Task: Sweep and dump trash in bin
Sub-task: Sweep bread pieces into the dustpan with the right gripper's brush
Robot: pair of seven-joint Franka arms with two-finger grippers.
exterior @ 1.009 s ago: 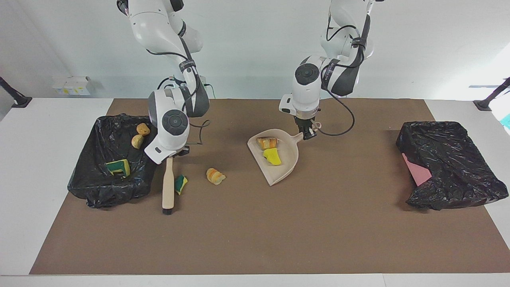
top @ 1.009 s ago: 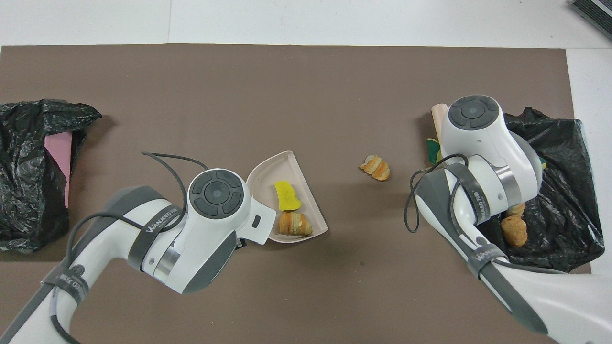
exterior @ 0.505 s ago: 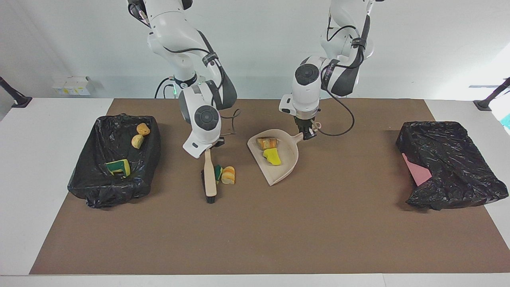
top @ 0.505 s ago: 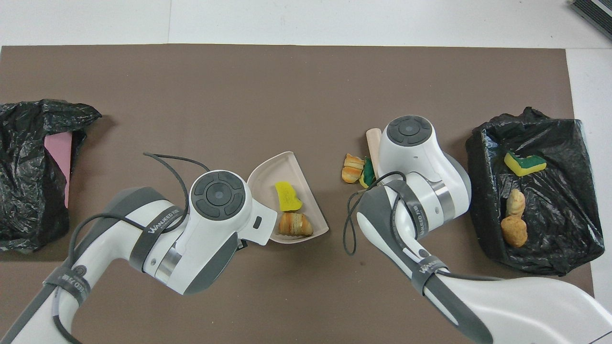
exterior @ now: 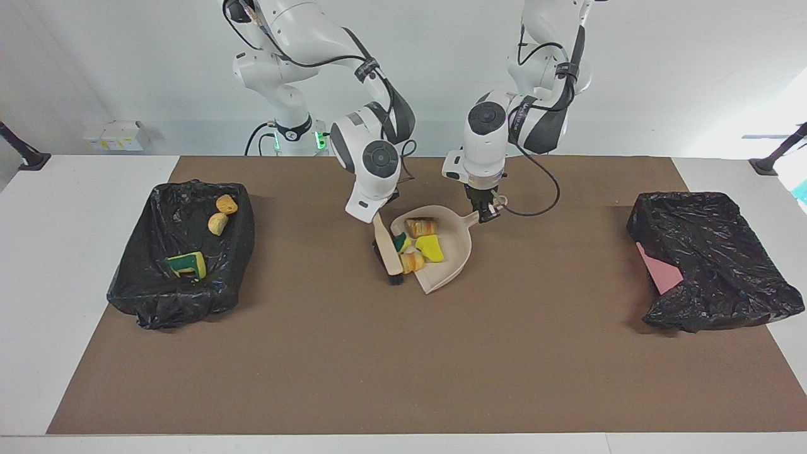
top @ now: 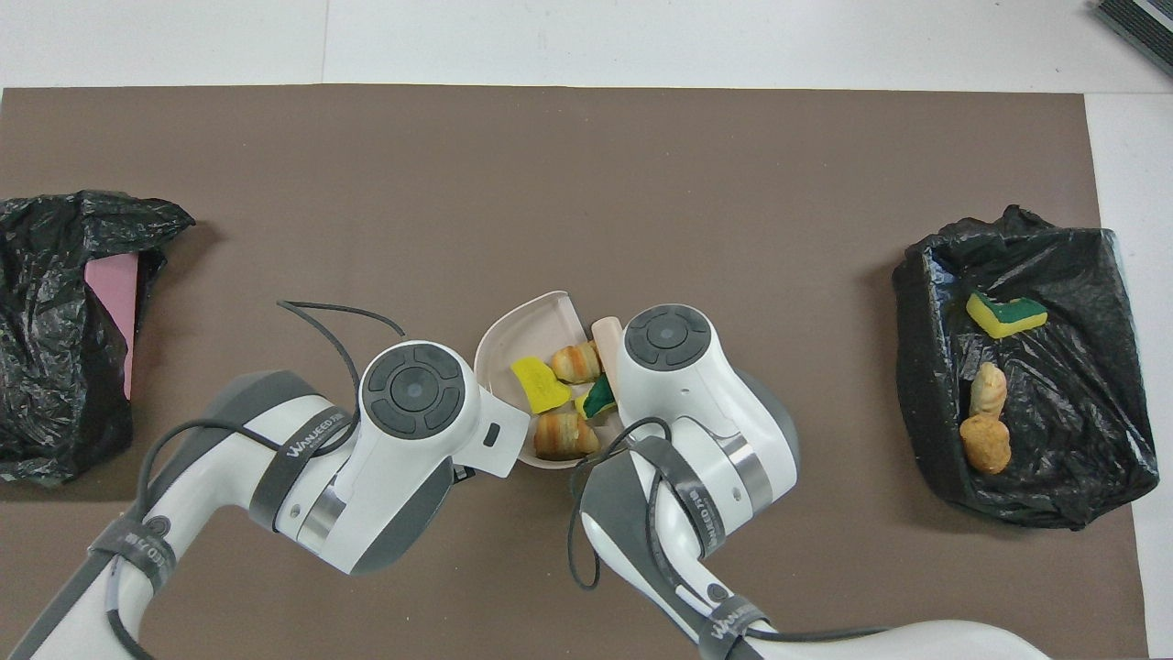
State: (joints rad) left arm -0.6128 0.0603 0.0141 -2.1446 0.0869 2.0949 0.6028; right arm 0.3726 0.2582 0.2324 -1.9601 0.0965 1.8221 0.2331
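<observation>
The right hand (exterior: 383, 217) is clamped on the handle of the brush (exterior: 387, 252), whose bristle end rests at the open lip of the dustpan (exterior: 455, 261). The left hand (exterior: 485, 214) is closed on the dustpan's handle, holding it on the brown mat (exterior: 403, 372) at mid-table. Four pieces of trash lie in the pan: a yellow sponge bit (exterior: 430, 248), a green-backed sponge bit (exterior: 400, 241) and two bread chunks (exterior: 420, 226) (one just beside the brush). Three more pieces lie in the black-lined bin (exterior: 183, 296) at the right arm's end of the table. Another black bag (exterior: 712, 265) lies at the left arm's end.
</observation>
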